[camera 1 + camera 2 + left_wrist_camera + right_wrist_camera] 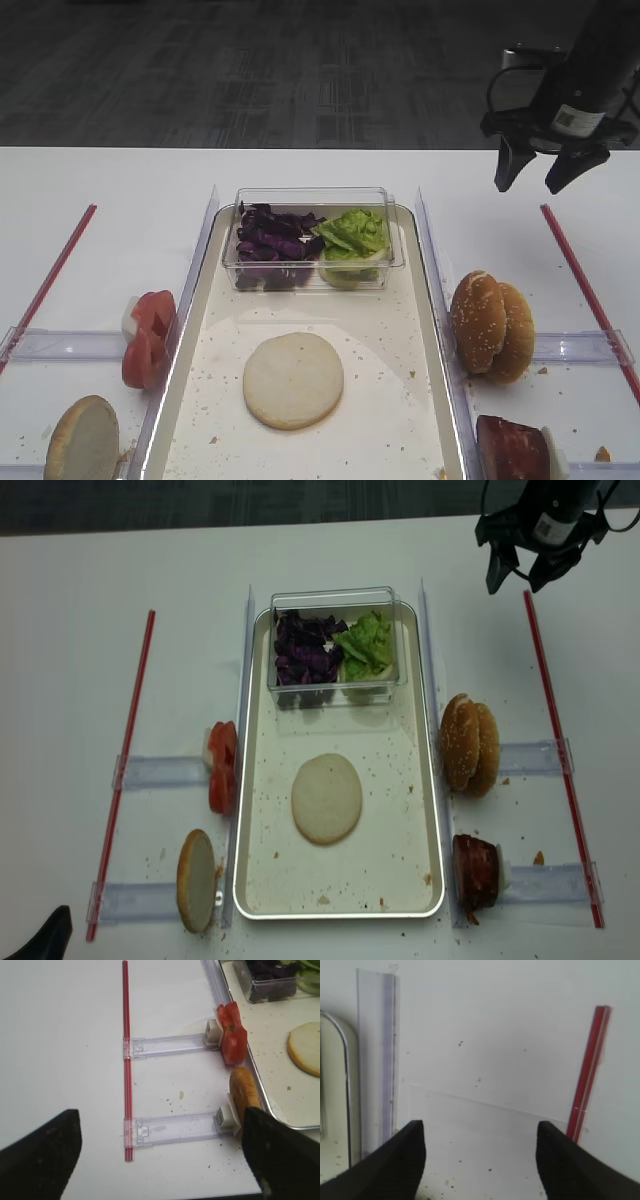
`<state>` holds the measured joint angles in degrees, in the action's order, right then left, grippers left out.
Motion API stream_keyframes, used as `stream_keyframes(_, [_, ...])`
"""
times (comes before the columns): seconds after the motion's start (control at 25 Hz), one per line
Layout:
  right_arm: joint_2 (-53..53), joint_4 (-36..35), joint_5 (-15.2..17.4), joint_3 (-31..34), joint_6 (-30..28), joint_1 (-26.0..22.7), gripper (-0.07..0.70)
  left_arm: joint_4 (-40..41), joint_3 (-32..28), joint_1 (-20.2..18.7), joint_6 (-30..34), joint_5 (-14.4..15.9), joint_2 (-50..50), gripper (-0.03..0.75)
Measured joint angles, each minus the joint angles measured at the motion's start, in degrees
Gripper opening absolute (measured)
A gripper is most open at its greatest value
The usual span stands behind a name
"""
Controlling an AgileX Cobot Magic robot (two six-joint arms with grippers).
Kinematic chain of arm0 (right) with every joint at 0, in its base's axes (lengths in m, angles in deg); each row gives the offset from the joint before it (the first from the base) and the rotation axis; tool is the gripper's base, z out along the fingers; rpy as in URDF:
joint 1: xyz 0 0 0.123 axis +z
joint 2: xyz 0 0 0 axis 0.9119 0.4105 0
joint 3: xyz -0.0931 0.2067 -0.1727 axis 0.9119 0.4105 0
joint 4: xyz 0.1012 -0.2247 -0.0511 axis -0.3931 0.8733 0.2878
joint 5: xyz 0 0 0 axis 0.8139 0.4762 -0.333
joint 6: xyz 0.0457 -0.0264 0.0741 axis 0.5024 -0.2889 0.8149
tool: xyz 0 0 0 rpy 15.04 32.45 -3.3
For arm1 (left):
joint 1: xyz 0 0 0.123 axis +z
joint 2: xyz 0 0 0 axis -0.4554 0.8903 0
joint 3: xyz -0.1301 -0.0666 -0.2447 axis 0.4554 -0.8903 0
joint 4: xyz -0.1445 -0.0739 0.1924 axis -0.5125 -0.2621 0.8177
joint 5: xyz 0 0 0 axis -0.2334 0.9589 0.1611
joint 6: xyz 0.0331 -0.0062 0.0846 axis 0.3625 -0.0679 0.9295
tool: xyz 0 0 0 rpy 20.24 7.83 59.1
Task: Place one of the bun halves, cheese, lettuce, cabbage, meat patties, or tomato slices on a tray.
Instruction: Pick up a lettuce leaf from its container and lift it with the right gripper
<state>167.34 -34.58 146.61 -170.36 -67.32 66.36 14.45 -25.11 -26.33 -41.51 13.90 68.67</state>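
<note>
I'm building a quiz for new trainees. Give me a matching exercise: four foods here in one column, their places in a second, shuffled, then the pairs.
Things:
1. lettuce
2. pale bun half
3. tomato slices
4. meat patty

Places:
A. on the table left of the tray
B. flat on the tray floor
C. on the table right of the tray, nearest the camera
D. in the clear tub, beside the cabbage

Pairs: 1-D, 2-B, 3-A, 4-C
</note>
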Motion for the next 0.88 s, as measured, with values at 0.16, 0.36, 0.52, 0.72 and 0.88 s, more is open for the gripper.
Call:
stream_keyframes(0.16, [0.0,-0.33,0.56,0.0,-0.03,2.72,0.5,0.0,0.0,0.0,0.0,0.0,0.0,0.598])
stream_keyframes(0.36, [0.0,-0.46,0.9,-1.45,-0.12,8.03,0.501,0.0,0.0,0.0,0.0,0.0,-0.09,0.598])
stream_keyframes(0.52, [0.0,-0.71,1.01,-3.14,-0.55,11.98,0.5,0.0,0.0,0.0,0.0,0.0,-0.09,0.598])
stream_keyframes(0.72, [0.0,-0.71,1.08,-3.99,-0.44,16.27,0.49,0.0,0.0,0.0,0.0,0.0,-0.09,0.598])
stream_keyframes(0.88, [0.0,-0.71,1.13,-3.99,-0.64,19.53,0.473,0.0,0.0,0.0,0.0,0.0,-0.09,0.598])
